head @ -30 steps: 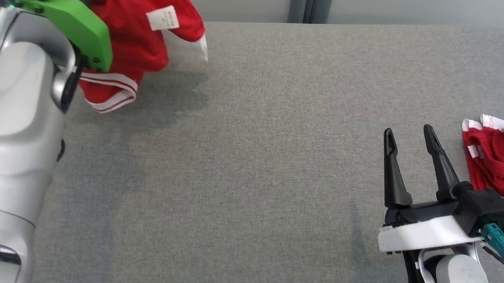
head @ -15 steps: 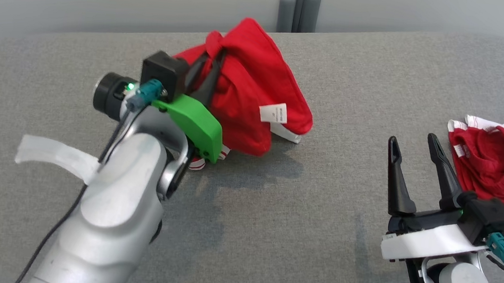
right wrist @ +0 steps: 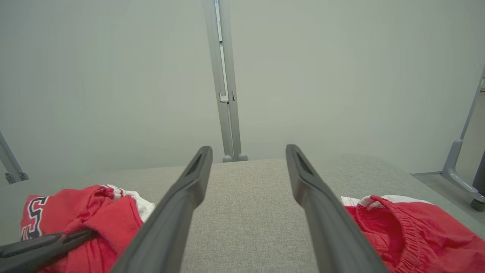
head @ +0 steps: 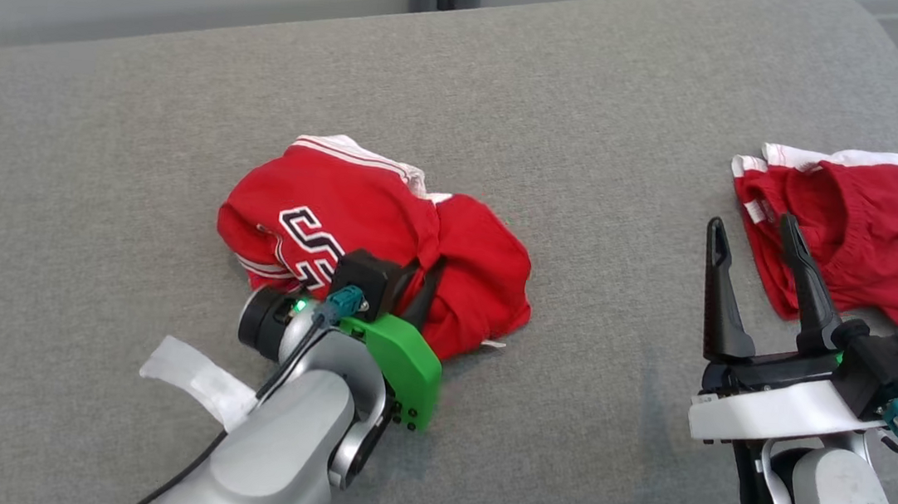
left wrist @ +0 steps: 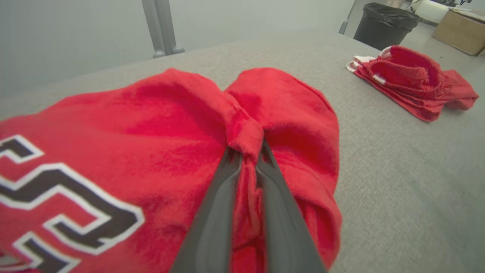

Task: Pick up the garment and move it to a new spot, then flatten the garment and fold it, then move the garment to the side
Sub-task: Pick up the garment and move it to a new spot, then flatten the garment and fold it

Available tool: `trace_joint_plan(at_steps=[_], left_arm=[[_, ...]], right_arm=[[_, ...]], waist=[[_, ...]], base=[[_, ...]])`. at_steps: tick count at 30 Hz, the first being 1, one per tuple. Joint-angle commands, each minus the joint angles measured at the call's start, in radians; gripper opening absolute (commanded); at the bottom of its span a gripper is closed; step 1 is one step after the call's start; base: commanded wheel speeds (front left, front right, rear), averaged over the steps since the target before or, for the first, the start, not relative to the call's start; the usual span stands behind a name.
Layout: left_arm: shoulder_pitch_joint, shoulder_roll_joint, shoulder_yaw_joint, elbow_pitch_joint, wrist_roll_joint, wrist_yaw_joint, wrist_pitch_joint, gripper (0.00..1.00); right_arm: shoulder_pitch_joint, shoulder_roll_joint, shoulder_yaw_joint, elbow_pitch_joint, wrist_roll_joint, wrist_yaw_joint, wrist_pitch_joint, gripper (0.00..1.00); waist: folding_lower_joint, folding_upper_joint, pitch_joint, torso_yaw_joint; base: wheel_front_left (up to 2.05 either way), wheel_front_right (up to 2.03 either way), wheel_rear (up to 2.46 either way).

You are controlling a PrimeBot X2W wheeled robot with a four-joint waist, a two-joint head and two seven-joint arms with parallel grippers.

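Left tool clenched on a bunched ridge of the red garment, which sits as a crumpled heap on the grey counter left of centre, numeral patch up. The heap lies straight ahead of that tool's fingers, and while it is balled up no long axis can be read. Right tool released, jaws wide and holding nothing, well apart from the heap and nearer to a second red garment just past its fingertips, so I judge the left arm nearer for spreading. Beyond the counter stand a black bin and a cardboard box, contents not visible.
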Motion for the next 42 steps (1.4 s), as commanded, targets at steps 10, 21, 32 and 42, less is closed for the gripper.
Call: trace_joint_plan(at_steps=[10, 21, 32, 42], left_arm=[[-0.014, 0.004, -0.163, 0.071, -0.207, 0.035, -0.091, 1.00], [-0.054, 0.004, -0.177, 0.002, -0.268, 0.080, -0.117, 1.00], [-0.134, 0.004, -0.201, 0.142, -0.284, 0.122, -0.115, 1.00], [-0.215, 0.005, -0.251, 0.304, -0.369, 0.144, -0.059, 1.00]], right_arm=[[0.019, -0.003, -0.015, 0.009, -0.006, 0.000, -0.004, 1.00], [0.050, -0.003, -0.008, 0.024, -0.002, 0.000, -0.004, 1.00], [0.014, -0.003, 0.035, 0.026, 0.006, 0.000, -0.004, 1.00], [-0.004, -0.003, 0.036, 0.025, 0.012, 0.000, -0.004, 1.00]], waist=[[0.0000, 0.0000, -0.007, -0.020], [0.0000, 0.0000, -0.079, 0.041], [0.0000, 0.0000, -0.052, -0.065], [0.0000, 0.0000, -0.008, -0.152]], base=[[0.00, 0.00, 0.00], [0.00, 0.00, 0.00], [0.00, 0.00, 0.00], [0.00, 0.00, 0.00]])
